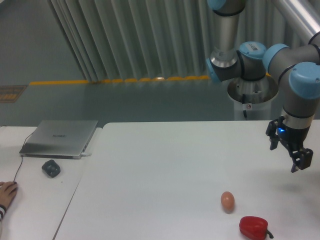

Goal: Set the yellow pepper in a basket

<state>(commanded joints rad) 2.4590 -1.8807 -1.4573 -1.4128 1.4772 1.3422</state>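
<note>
The yellow pepper is not in view, and no basket shows in this frame. My gripper (286, 157) hangs above the right side of the white table (160, 165), pointing down. Its two fingers stand apart with nothing between them. It is well above and to the right of the brown egg (227, 201) and the red pepper (253, 227).
The brown egg and the red pepper with a dark stem lie near the table's front right. A closed silver laptop (60, 138) and a dark mouse (51, 168) sit on a second table at the left. A person's hand (6, 193) rests at the left edge.
</note>
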